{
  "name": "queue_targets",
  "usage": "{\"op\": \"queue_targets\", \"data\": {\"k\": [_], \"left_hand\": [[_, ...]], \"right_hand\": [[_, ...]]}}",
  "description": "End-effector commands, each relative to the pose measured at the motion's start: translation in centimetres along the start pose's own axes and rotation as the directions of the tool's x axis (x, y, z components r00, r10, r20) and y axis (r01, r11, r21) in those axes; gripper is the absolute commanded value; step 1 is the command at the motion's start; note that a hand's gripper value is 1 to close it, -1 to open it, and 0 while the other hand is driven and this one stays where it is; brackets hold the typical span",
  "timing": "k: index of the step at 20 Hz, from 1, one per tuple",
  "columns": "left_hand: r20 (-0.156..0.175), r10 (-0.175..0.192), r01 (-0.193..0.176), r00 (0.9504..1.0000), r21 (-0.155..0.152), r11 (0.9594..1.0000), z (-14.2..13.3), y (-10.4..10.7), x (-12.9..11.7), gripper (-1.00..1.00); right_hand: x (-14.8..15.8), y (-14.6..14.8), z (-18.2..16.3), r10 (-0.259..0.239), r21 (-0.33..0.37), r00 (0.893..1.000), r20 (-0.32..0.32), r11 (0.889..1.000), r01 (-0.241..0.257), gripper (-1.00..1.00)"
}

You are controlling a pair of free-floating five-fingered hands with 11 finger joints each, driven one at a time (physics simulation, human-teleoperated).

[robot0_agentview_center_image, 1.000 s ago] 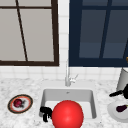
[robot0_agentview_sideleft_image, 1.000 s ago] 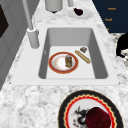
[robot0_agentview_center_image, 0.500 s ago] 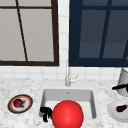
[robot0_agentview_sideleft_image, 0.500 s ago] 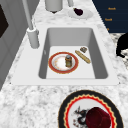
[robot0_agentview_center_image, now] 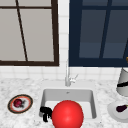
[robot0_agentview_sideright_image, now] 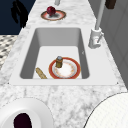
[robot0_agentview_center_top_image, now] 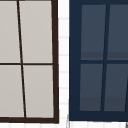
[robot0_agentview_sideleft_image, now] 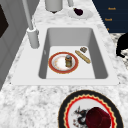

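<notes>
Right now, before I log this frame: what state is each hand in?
Left hand: open, relaxed, holding nothing, by the white rectangular sink.
Right hand: cannot be told, at the pale grey jug.

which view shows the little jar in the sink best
The left side view: the jar stands upright on the red-rimmed plate in the sink, nothing in front of it. The right side view shows it at the plate's edge too. In the front view a red ball covers that spot.
</notes>
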Motion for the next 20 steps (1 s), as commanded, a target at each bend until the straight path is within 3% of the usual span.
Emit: {"op": "queue_targets", "data": {"k": [1, 8, 12, 13, 20], "left_hand": [[0.000, 0.000, 0.000, 1.0000, 0.000, 1.0000, 0.0, 0.0, 0.0, 0.00], [0.000, 0.000, 0.000, 1.0000, 0.000, 1.0000, 0.0, 0.0, 0.0, 0.00], [0.000, 0.000, 0.000, 1.0000, 0.000, 1.0000, 0.0, 0.0, 0.0, 0.00], [0.000, 0.000, 0.000, 1.0000, 0.000, 1.0000, 0.0, 0.0, 0.0, 0.00], [0.000, 0.000, 0.000, 1.0000, 0.000, 1.0000, 0.0, 0.0, 0.0, 0.00]], "right_hand": [[1.5, -2.2, 2.4, -0.072, -0.024, 0.997, -0.033, 0.997, 0.071, -1.00], [3.5, -5.2, 7.4, -0.108, -0.069, 0.994, -0.035, 0.992, 0.105, -1.00], [4.6, -6.2, 9.9, -0.149, -0.131, 0.989, -0.018, 0.981, 0.146, -1.00], [4.6, -5.9, 10.9, -0.130, -0.127, 0.991, -0.015, 0.984, 0.127, -1.00], [7.4, -6.9, 15.2, -0.204, -0.217, 0.979, 0.012, 0.955, 0.202, -1.00]]}}
